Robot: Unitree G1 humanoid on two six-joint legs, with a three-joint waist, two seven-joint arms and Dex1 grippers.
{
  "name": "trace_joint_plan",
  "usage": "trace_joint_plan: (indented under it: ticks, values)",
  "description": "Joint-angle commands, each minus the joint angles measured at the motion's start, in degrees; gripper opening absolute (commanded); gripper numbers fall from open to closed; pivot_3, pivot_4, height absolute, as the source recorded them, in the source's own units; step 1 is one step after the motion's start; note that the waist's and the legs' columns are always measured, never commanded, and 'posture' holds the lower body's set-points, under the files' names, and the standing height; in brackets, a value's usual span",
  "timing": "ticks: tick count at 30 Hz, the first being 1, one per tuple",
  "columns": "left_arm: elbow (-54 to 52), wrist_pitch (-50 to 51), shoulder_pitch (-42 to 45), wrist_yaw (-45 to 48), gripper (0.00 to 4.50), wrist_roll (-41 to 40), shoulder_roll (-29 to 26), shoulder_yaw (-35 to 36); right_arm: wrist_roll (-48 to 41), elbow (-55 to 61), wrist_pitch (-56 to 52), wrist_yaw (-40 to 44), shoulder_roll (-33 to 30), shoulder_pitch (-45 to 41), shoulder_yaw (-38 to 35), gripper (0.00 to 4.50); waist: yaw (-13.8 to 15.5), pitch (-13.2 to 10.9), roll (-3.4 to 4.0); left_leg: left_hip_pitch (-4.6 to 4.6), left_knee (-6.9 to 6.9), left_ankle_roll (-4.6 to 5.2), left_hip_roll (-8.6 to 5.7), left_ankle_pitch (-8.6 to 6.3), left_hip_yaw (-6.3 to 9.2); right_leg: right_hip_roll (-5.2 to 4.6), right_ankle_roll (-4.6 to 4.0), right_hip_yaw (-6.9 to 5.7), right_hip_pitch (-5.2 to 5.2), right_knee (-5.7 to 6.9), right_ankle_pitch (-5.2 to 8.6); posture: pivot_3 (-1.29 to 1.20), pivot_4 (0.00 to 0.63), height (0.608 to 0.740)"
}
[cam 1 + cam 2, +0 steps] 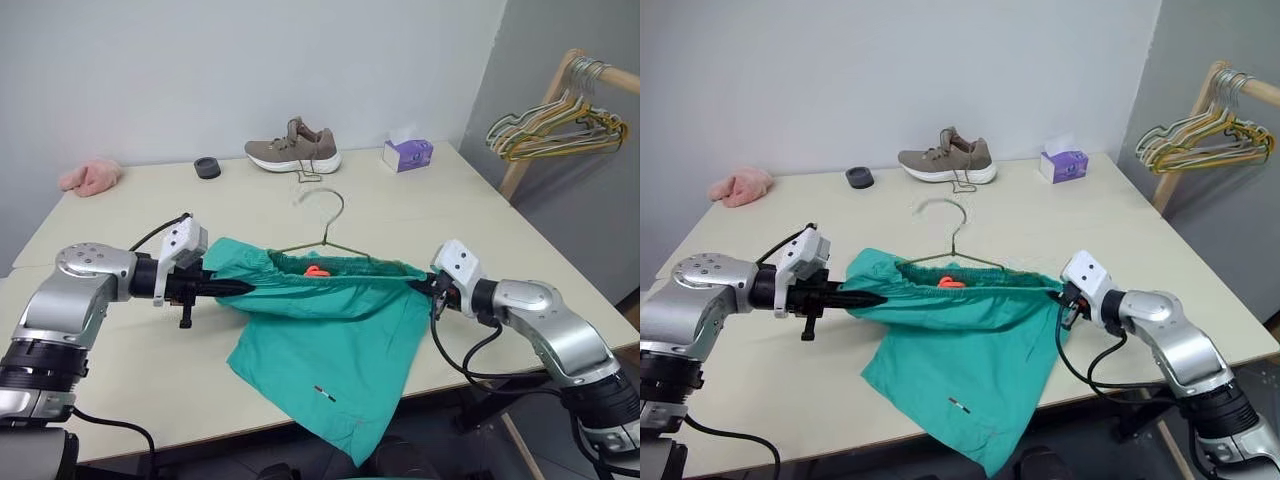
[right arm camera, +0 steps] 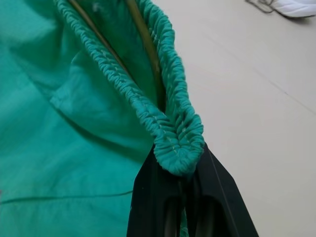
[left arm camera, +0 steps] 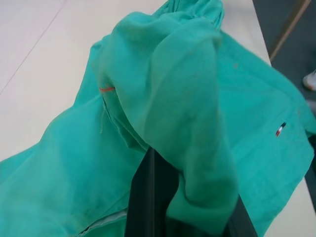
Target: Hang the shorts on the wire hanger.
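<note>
Both grippers — left gripper [image 1: 235,287], right gripper [image 1: 425,285] — pinched the shorts [image 1: 330,345] waistband taut across mid-frame, the wire hanger [image 1: 325,240] inside it.

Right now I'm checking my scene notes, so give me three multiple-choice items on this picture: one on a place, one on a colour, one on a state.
1. Where is the shoe?
A. at the table's far edge
B. on the rack
C. on the floor

2. What colour are the shorts?
A. pink
B. teal-green
C. purple

3. How does the right gripper stand?
A. open over the table
B. shut on the tissue box
C. shut on the shorts' waistband

Answers:
1 A, it sits near the wall.
2 B, the fabric is teal-green.
3 C, its fingers pinch the gathered elastic beside the wire hanger.
</note>
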State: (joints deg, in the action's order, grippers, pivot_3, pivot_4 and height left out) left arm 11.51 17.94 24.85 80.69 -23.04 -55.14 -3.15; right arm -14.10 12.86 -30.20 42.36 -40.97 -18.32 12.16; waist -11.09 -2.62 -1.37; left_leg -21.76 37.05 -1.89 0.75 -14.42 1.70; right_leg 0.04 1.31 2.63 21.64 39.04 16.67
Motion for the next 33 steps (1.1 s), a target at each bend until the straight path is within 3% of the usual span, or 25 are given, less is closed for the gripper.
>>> trace_joint_plan:
  ticks: [1, 5, 10, 17, 20, 26, 30, 33]
  values:
    - [3.2, -4.3, 0.7, -2.9, 0.00, 5.2, -2.6, 2.0, 2.1, 1.5, -1.3, 1.6, -4.4, 0.2, -2.4, 0.04, 0.0, 0.0, 0.00, 0.00, 0.00, 0.00, 0.00, 0.00, 0.00, 0.00, 0.00, 0.01, 0.00, 0.00, 0.00, -0.19, 0.000, 0.740]
    - [2.7, -7.2, 1.8, -5.7, 0.00, 7.5, 0.2, 1.2, 3.9, 4.0, -1.4, 3.5, -5.9, -2.9, 0.5, 0.04, 0.0, 0.0, -0.01, 0.01, 0.01, 0.00, 0.01, 0.00, 0.00, -0.01, 0.00, 0.00, -0.01, 0.00, 0.00, -0.20, 0.000, 0.740]
    - [-5.2, -3.2, -0.9, -5.5, 0.00, 4.7, 3.3, -0.3, 6.2, 4.7, -4.8, 2.5, -1.6, -8.5, 5.1, 0.04, -0.2, 0.0, 0.00, -0.01, 0.00, 0.00, 0.05, 0.00, -0.04, -0.01, 0.00, 0.05, 0.04, 0.01, 0.00, -0.20, 0.000, 0.740]
    - [-11.1, -1.7, -5.7, -2.5, 0.00, 5.6, 2.6, -2.5, 8.9, 5.2, -4.9, 5.1, -2.3, -11.0, 6.3, 0.04, 0.0, 0.0, 0.01, -0.09, -0.01, 0.00, 0.02, 0.00, 0.00, -0.07, -0.01, 0.01, 0.10, 0.02, 0.00, -0.20, 0.000, 0.740]
    - [-10.9, -1.5, -5.1, -3.1, 0.00, 5.9, 3.6, -2.8, 10.1, 6.6, -4.1, 7.3, -4.2, -11.3, 6.8, 0.80, 0.0, 0.0, 0.02, -0.08, 0.03, 0.00, -0.04, 0.00, -0.01, -0.07, 0.01, -0.01, 0.06, 0.02, -0.01, -0.21, 0.000, 0.740]
    - [-10.3, -1.4, -3.8, -3.9, 0.00, 6.3, 5.7, -3.6, 10.9, 11.2, -3.1, 13.8, -10.1, -9.6, 8.0, 2.82, -0.1, 0.0, 0.02, -0.05, 0.04, 0.00, -0.01, 0.00, -0.01, -0.06, 0.01, -0.01, 0.05, 0.01, -0.01, -0.21, 0.000, 0.740]
    - [-10.2, -1.5, -3.9, -3.6, 0.00, 6.3, 5.9, -3.7, 12.7, 9.1, -3.9, 13.4, -11.8, -7.7, 7.9, 4.26, -0.1, 0.0, 0.02, -0.05, 0.02, 0.00, 0.00, 0.00, -0.02, -0.07, 0.01, 0.00, 0.05, 0.00, -0.01, -0.21, 0.000, 0.740]
    - [-10.3, -1.6, -4.4, -3.4, 0.00, 6.2, 5.7, -3.5, 13.9, 5.5, -2.4, 13.2, -12.4, -5.6, 8.0, 4.26, -0.2, 0.0, 0.01, -0.03, 0.04, 0.00, -0.01, 0.00, -0.04, -0.06, 0.01, 0.02, 0.04, 0.01, -0.01, -0.21, 0.000, 0.740]
